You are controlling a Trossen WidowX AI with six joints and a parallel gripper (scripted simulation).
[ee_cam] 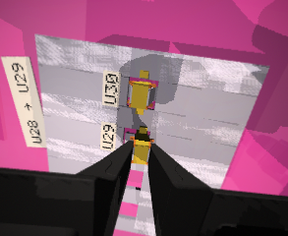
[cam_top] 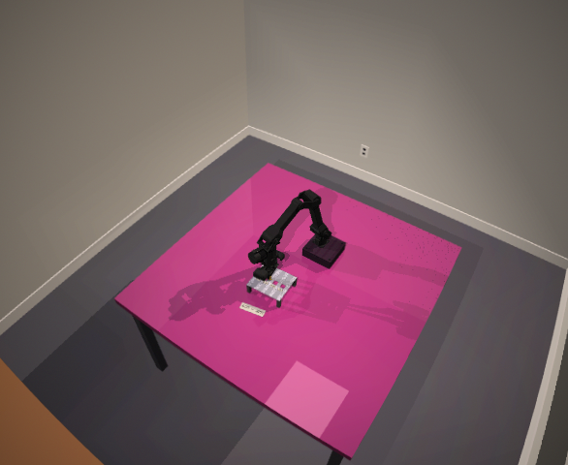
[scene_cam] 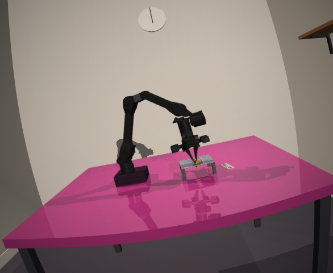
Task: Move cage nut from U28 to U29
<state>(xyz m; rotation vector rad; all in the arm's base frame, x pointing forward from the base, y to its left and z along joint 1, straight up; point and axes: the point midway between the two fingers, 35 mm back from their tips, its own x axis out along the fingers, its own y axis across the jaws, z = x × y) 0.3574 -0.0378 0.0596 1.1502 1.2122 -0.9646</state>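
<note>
Wrist cam: gripper (cam_top: pixel 270 278) (scene_cam: pixel 195 162) (ee_cam: pixel 142 147) clamped on yellow cage nut (scene_cam: pixel 196 162) (ee_cam: pixel 141 153) at U29 hole (ee_cam: pixel 129 132), 6 o'clock of other nut (ee_cam: pixel 141 95). Prob. light, stiff body, springy wings; grip body sides, low & centred. Seating unclear.

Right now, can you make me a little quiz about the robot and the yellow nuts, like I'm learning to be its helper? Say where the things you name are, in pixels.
1. True or false: the end effector (scene_cam: pixel 196 161) (ee_cam: pixel 142 143) is holding a yellow nut (ee_cam: pixel 141 153).
2. Multiple choice: which label is beside the other yellow nut (ee_cam: pixel 141 95)?
A) U28
B) U29
C) U30
3. Fill in the blank: the table top (cam_top: pixel 214 320) (scene_cam: pixel 102 217) is the colour ____.

Key: 1. True; 2. C; 3. pink
</note>
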